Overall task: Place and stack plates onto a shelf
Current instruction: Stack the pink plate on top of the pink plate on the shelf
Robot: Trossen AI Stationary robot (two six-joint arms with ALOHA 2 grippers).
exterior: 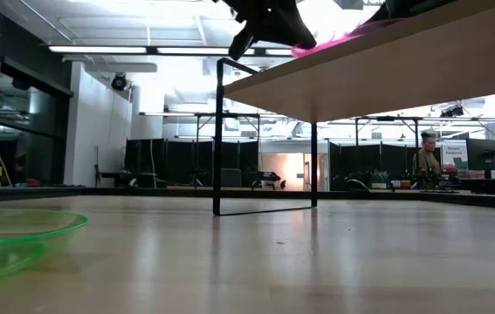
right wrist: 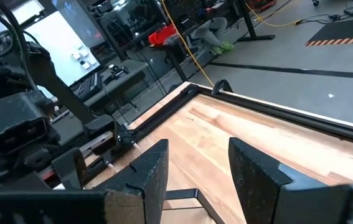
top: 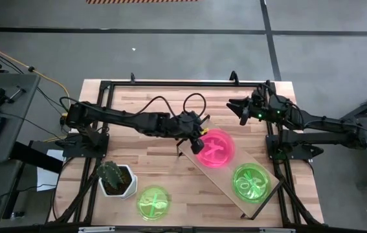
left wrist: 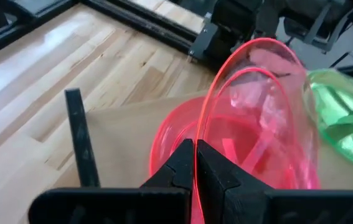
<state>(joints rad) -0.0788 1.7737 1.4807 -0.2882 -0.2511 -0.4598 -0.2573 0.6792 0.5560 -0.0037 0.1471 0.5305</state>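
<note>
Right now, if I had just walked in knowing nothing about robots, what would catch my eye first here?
Probably the glowing pink plate, pinched by its rim in the left claw and held tilted above another pink plate lying on the shelf. A neon green plate sits further along that shelf, and a second green plate lies on the table beside a potted cactus. The right claw waits open near the table's far edge.

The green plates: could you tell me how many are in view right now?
2, as far as shows: one green plate lies on the shelf beside the pink ones, another sits on the tabletop near the cactus pot. Stacked plates could hide more.
</note>
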